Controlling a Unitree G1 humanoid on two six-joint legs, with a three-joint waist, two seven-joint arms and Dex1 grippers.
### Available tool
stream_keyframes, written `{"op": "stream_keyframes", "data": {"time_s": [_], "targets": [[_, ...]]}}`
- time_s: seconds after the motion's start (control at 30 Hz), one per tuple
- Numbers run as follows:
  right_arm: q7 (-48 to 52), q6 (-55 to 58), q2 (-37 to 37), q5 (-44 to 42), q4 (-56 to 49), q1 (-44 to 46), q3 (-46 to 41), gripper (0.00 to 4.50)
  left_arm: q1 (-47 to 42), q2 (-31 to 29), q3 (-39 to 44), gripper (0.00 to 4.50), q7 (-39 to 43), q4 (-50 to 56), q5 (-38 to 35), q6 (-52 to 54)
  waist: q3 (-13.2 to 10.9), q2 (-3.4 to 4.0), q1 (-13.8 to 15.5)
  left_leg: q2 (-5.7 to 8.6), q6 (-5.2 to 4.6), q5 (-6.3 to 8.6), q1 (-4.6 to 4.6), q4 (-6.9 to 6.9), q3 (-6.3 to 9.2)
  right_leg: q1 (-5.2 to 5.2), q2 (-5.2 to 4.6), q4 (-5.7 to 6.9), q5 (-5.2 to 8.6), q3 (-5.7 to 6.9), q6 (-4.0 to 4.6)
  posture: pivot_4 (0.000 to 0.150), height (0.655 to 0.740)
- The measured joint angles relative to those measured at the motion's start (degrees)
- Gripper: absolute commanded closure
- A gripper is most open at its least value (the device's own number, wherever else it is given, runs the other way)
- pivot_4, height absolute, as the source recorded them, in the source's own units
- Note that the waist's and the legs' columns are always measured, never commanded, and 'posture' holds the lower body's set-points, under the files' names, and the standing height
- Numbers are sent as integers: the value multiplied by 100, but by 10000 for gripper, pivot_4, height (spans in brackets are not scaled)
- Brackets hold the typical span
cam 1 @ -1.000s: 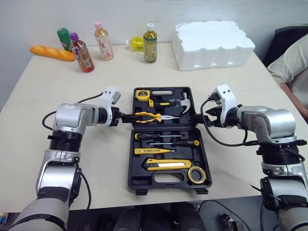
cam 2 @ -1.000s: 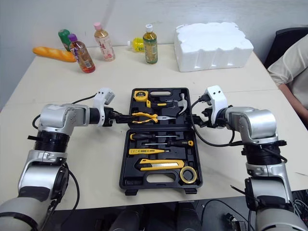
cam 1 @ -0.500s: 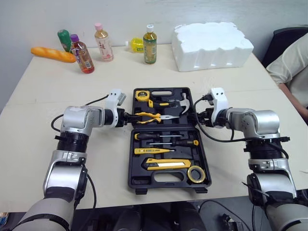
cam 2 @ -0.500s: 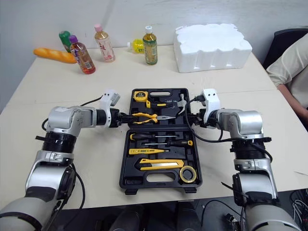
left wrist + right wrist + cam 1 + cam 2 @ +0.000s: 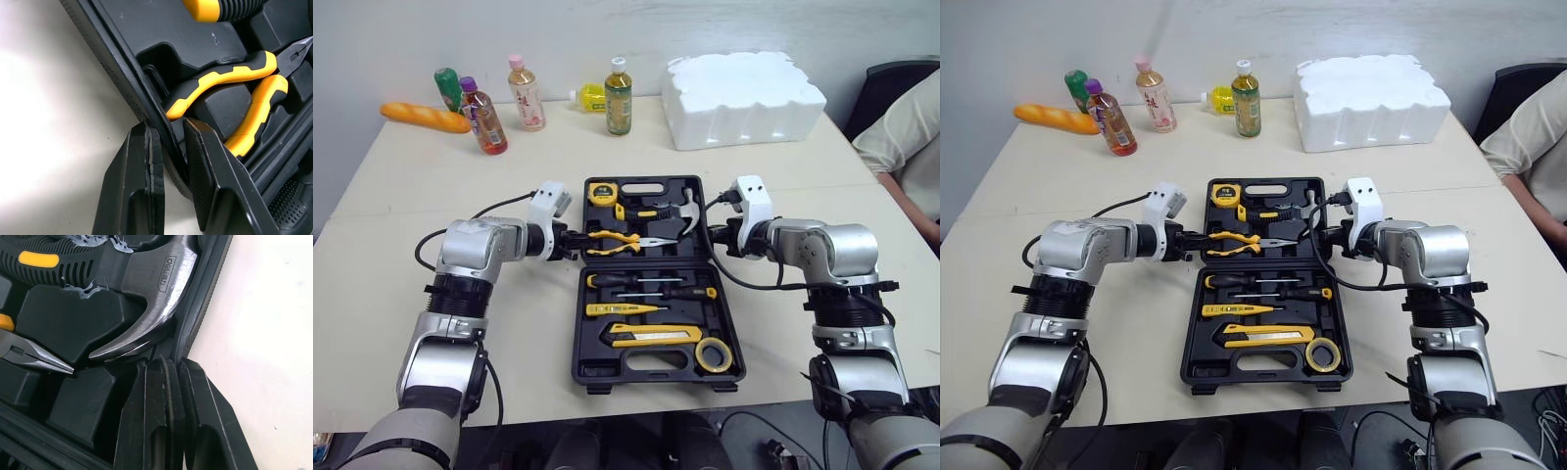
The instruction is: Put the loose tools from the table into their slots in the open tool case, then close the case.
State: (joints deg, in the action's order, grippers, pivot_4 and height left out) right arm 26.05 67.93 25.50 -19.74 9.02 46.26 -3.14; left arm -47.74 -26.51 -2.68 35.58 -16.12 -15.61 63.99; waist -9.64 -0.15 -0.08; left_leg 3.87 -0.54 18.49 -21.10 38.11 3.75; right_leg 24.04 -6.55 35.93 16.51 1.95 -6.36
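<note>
Black moulded plastic sits between my fingers on both sides. The tool case [image 5: 646,370] lies open and flat in the middle of the table [image 5: 411,245], its hinge running left to right between a far half and a near half. My left gripper [image 5: 167,128] is pinched over the left side wall of the far half, one finger outside on the table side and one inside, just beside the pliers [image 5: 617,238]. My right gripper [image 5: 171,364] is clamped the same way on the right side wall, close to the hammer [image 5: 151,293]. I can spot no loose tool on the table. The tape measure [image 5: 602,192], screwdrivers [image 5: 651,281], utility knife [image 5: 656,335] and tape roll [image 5: 713,354] all lie in the case, so I judge that closing is what remains. I expect this half to be stiff but not light, since the steel hammer head and the pliers ride in it and will pull against my grip as it tips up. The wall is thin and smooth, so it could slide out of a shallow pinch. I would hold deep on both side walls, level with each other, and swing it toward the near half evenly so the shell does not twist. The tools may drop from their slots once the half passes upright.
</note>
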Motion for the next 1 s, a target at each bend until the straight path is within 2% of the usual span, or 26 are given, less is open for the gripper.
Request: {"op": "stream_keyframes", "data": {"time_s": [0.17, 0.37, 0.5, 0.73, 0.83, 1.0], "targets": [[35, -212, 95, 31, -303, -229, 60, 45000, 187, 135, 172, 41901, -86, 235, -6, -320, 0, 0, 26, 2, -1, 0, -4, 0, 3, 0, -1, -4, 0, 1, 0, 1500, 7390], [321, -1440, 406, 356, -796, -687, 396, 45000, 465, 53, 50, 43310, 146, 375, 178, -1697, -8, -2, 47, 10, -4, -4, -31, 3, -8, 30, -1, -4, -3, 3, -5, 1500, 7390], [667, -2163, 553, 403, -1034, -956, 281, 45000, 747, -73, 66, 43510, 533, 550, 225, -2663, -14, -2, 21, 6, -4, -5, -47, -3, -16, 52, 0, -5, -3, 19, -5, 1500, 7390], [793, -3192, 561, 605, -1074, -1105, 100, 45000, 853, 8, 124, 43949, 569, 396, 584, -3996, -30, -3, 19, 7, -8, -7, -47, -2, -25, 55, 0, -3, -4, 22, -8, 1500, 7390], [1113, -4739, 759, 1051, -902, -1355, 190, 45000, 884, 65, 161, 44295, 460, 201, 881, -4954, -38, -11, 22, 8, -9, -6, -56, -6, -26, 62, 1, -10, -4, 26, -8, 1500, 7390], [1196, -6583, 760, 1558, -370, -1630, 229, 45000, 1146, 57, 199, 44964, 373, 169, 1149, -5987, -43, -17, -6, 6, -13, -4, -55, -4, -39, 62, -1, -15, -7, 26, -12, 1500, 7390]]}}
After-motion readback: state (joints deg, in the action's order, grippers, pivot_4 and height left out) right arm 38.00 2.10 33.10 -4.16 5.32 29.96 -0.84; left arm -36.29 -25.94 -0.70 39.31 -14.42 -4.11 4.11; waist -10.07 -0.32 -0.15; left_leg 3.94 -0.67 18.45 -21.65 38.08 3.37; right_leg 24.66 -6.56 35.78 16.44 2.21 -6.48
